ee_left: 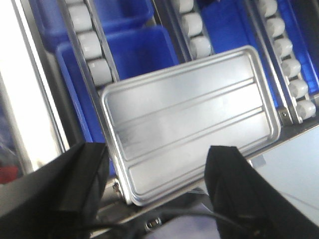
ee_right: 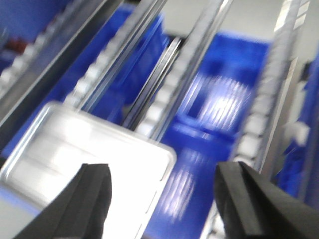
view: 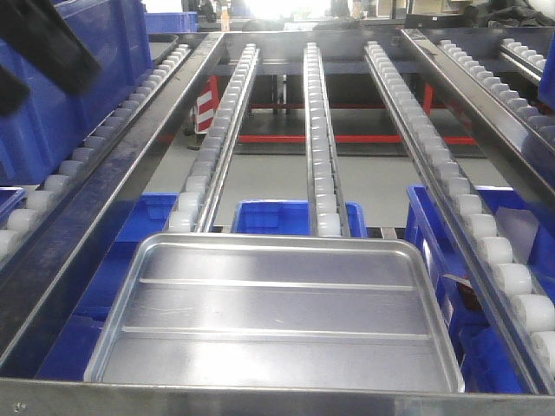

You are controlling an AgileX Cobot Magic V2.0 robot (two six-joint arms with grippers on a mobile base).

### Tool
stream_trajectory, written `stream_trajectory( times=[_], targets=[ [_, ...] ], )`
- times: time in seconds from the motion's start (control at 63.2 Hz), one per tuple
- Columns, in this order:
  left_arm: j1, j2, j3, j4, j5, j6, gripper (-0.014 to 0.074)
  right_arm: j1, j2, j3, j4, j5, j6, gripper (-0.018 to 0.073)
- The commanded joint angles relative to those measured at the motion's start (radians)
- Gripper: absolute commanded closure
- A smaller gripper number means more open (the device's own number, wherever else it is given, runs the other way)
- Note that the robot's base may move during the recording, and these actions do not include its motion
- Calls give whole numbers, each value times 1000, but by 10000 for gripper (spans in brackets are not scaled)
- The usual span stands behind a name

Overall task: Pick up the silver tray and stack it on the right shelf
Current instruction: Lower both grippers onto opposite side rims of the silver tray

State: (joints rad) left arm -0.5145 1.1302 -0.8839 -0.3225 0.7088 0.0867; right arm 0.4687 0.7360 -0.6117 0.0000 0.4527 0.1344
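Left wrist view, 6 o'clock, nearest: left gripper (ee_left: pixel 157 152) spread wide, black fingers (ee_left: pixel 75 189) at 7 and 5 o'clock, nothing pinched between them. Just past the fingertips, centre of frame: silver tray (ee_left: pixel 192 122), tilted in this view, both long ribs plain on its floor.

Right wrist view, 6 o'clock: right gripper (ee_right: pixel 162 172) likewise spread wide, holding nothing. Picture blurred. Tray (ee_right: pixel 75 149) at 8 o'clock beyond the left finger, one rounded corner towards centre.

Front view, 6 o'clock: broad steel front bar (view: pixel 104 400) across the whole lower edge. Directly behind it, tray (view: pixel 277 316) lying flat in the middle of the roller rack, long side parallel to the bar, near rim against or just beside it; contact cannot be told. Far rim over the lower ends of the left and middle roller rails (view: pixel 227 121), right rim near the third rail at 3 o'clock but apart from it.

Underneath, seen through the gaps: blue bins (view: pixel 269 217) at 9, 12 and 3 o'clock of the tray.

Further up, 12 o'clock: rails of white rollers climbing away towards a bright background.

At 10 o'clock, on the neighbouring lane: blue crate (view: pixel 78 95). In front of it, at the 11 o'clock corner: dark blurred shape (view: pixel 43 43), the left gripper.
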Motion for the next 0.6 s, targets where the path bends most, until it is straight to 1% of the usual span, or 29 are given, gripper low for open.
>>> stream_trajectory(
  times=[0.0, 0.063, 0.158, 0.364, 0.459, 0.523, 0.586],
  targets=[
    [-1, 28, -34, -61, -9, 0, 260, 24, 68, -38, 0, -108, 1, 8],
    [-1, 59, -36, -66, 6, 0, 260, 24, 127, -38, 65, -153, 1, 8],
    [-3, 104, -36, -54, 9, 0, 260, 24, 197, -39, 127, -183, 1, 8],
    [-3, 189, -36, -43, 29, -16, 260, 23, 348, -39, 139, -26, 1, 8],
    [-8, 235, -40, -14, 35, -87, 273, 23, 424, -52, 139, 16, 20, 8],
    [-30, 265, -50, 50, 42, -131, 279, 23, 480, -74, 139, 41, 29, 8],
    [-65, 292, -77, 119, 55, -204, 279, 23, 527, -104, 138, 65, 34, 8]
  ],
)
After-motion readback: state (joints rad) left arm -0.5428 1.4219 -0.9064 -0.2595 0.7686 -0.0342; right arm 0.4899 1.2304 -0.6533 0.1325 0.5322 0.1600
